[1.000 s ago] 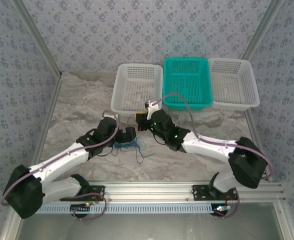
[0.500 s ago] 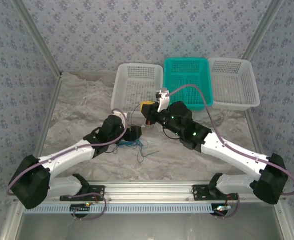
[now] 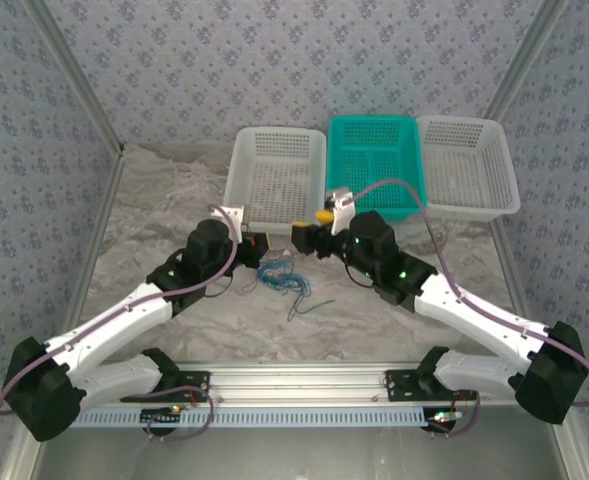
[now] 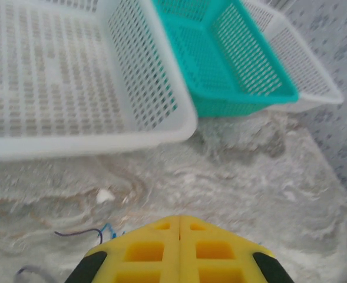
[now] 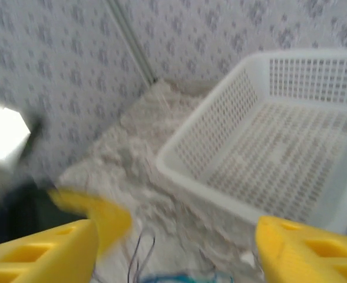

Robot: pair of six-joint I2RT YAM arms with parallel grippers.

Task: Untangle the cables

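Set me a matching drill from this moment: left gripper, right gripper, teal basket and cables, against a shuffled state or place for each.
1. left gripper
2. right gripper
3. teal basket
4. cables

A. between two white baskets
B. open
C. on the table, between the arms
D. shut

Pairs: 1-D, 2-B, 3-A, 4-C.

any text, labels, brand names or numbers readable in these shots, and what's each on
None can be read.
The baskets, the left gripper's yellow fingers and the wall carry no print, just pattern.
Small boards on the front rail: too small to tell.
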